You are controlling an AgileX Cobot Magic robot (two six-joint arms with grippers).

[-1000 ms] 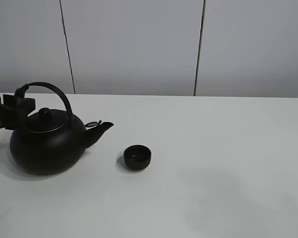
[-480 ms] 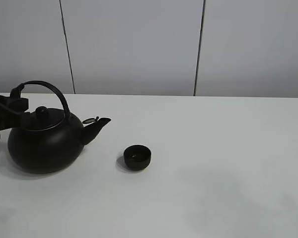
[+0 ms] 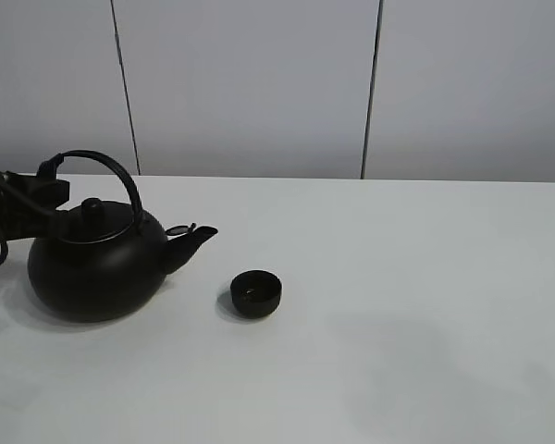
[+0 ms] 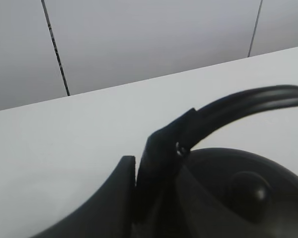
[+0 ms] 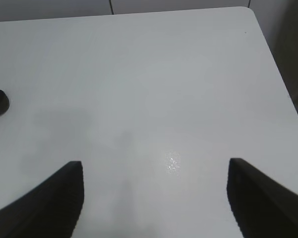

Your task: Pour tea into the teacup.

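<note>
Left gripper (image 3: 54,192) clamps the kettle (image 3: 97,268) handle (spout toward the teacup (image 3: 256,293)). Right gripper (image 5: 154,198) gapes empty over the bench (image 3: 425,277).

High camera faces the wall (image 3: 250,83), sharing the teacup (image 3: 256,292) with right wrist.

I see a white table (image 3: 425,277) against a pale grey panelled wall (image 3: 250,83) with two dark vertical seams (image 3: 371,88); faint shadows lie on the table.
</note>
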